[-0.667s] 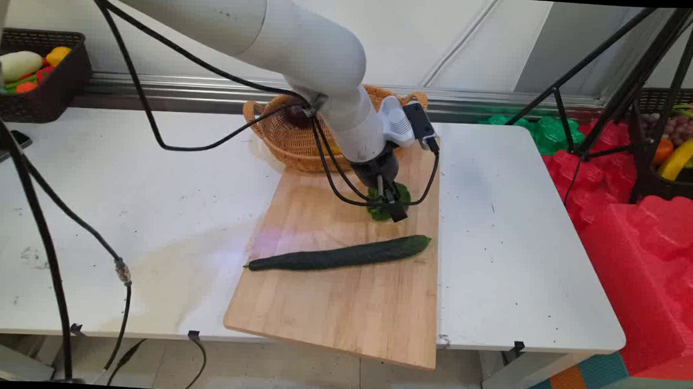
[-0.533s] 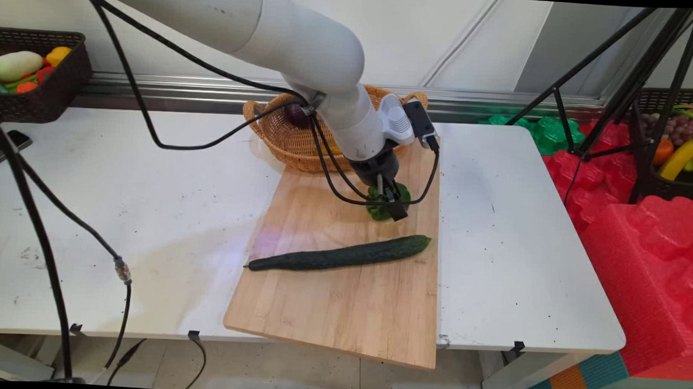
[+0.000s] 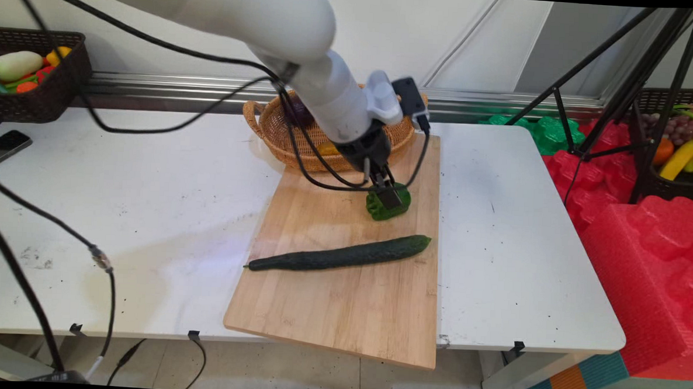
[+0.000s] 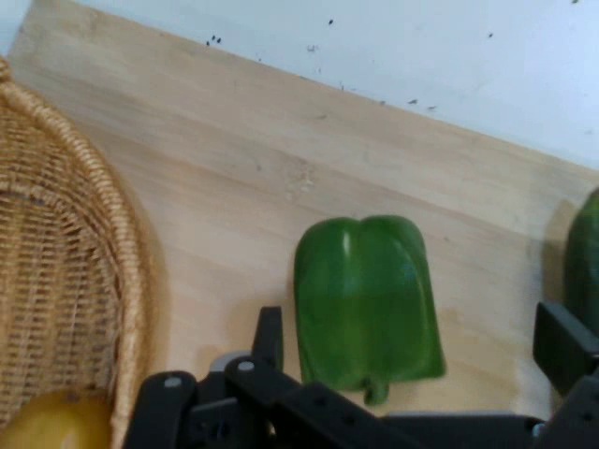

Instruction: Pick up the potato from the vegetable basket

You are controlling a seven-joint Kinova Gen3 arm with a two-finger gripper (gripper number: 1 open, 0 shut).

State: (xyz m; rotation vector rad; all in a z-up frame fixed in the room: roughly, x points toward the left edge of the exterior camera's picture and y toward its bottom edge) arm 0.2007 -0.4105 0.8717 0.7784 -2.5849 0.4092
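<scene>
A green bell pepper (image 3: 390, 207) (image 4: 367, 309) lies on its side at the far end of the wooden cutting board (image 3: 341, 311) (image 4: 215, 168). My gripper (image 3: 385, 191) (image 4: 415, 332) hangs just above it. It is open, with one finger (image 4: 269, 327) left of the pepper and the other (image 4: 562, 344) well clear on the right. Neither finger touches the pepper. A long dark cucumber (image 3: 339, 255) (image 4: 585, 253) lies across the middle of the board, nearer the camera.
A wicker basket (image 3: 270, 134) (image 4: 65, 281) stands partly on the far end of the board with a yellow fruit (image 4: 51, 423) in it. A dark crate of vegetables (image 3: 39, 76) sits at the table's far left. A phone (image 3: 8, 142) lies near the left edge. Red foam blocks (image 3: 637, 242) and a tripod (image 3: 620, 83) stand to the right.
The hand has risen and drawn back toward the basket, uncovering more of the pepper. The pepper and the cucumber have stayed where they were.
</scene>
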